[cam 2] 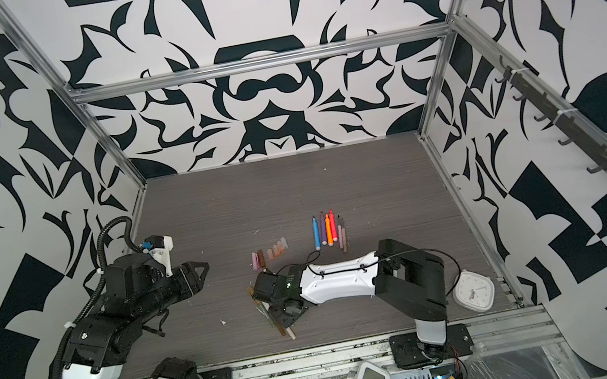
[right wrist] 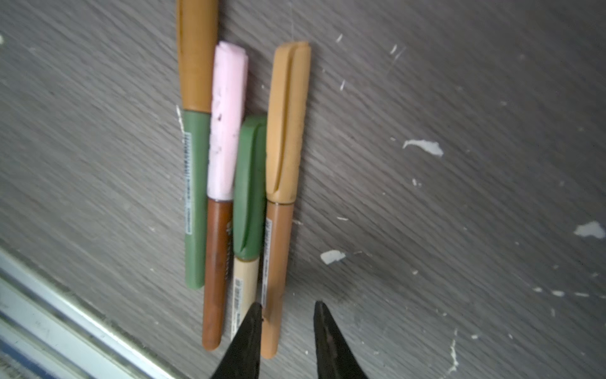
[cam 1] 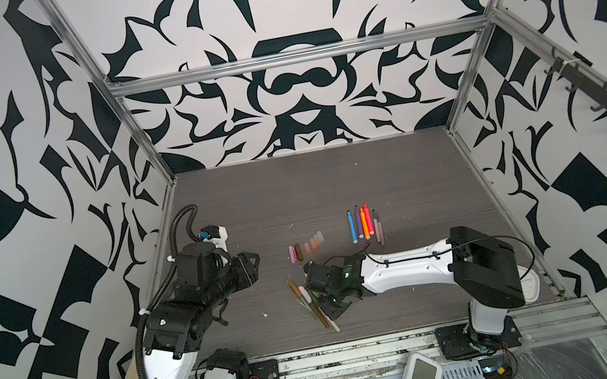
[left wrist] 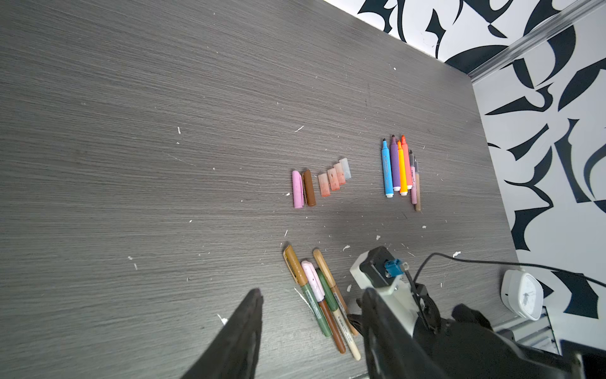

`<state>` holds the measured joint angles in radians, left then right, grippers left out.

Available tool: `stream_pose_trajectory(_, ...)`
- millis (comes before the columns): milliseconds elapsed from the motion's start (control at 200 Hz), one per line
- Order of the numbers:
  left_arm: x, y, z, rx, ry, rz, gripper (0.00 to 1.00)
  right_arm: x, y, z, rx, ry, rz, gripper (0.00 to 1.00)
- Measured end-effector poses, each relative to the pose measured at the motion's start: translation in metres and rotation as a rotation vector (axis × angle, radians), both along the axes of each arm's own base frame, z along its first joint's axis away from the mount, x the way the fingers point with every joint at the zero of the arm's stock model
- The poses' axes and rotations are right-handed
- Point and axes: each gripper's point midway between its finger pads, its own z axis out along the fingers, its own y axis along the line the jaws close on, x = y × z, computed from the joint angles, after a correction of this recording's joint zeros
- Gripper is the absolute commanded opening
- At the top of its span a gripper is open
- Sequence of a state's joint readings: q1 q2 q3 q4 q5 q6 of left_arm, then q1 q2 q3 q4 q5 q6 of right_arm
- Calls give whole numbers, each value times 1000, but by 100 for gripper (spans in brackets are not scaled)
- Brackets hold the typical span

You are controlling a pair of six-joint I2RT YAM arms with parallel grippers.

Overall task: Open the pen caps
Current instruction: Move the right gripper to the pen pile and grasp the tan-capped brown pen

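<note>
Four pens (right wrist: 214, 262), caps (right wrist: 288, 124) on, bunched; right tool (right wrist: 288, 304) apart astride tan pen (right wrist: 278, 246); left tool (left wrist: 312, 291) apart

The labels (right wrist: 187, 183) on the pens (right wrist: 250, 183) are too blurred to read.

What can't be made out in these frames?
- Right wrist view: the frame edge cuts off the green pen's cap; barrel print is blurred.
- Both top views: the right arm covers part of the capped pens; contact unclear.
- In a top view the right arm hides most of the clock.
</note>
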<state>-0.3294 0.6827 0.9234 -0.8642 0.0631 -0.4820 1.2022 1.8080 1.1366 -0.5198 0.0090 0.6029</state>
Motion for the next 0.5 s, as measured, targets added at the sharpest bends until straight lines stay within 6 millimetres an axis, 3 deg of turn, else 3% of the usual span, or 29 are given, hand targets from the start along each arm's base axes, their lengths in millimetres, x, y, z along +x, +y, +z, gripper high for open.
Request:
stream_pose_trajectory(215,0,0,0,0,0,0,52,-2,-2,-5,-21,5,3,29)
stream_pose_trajectory(500,0,0,0,-1,-1,0,52,2,-17,-11,-95,-17,-16,19)
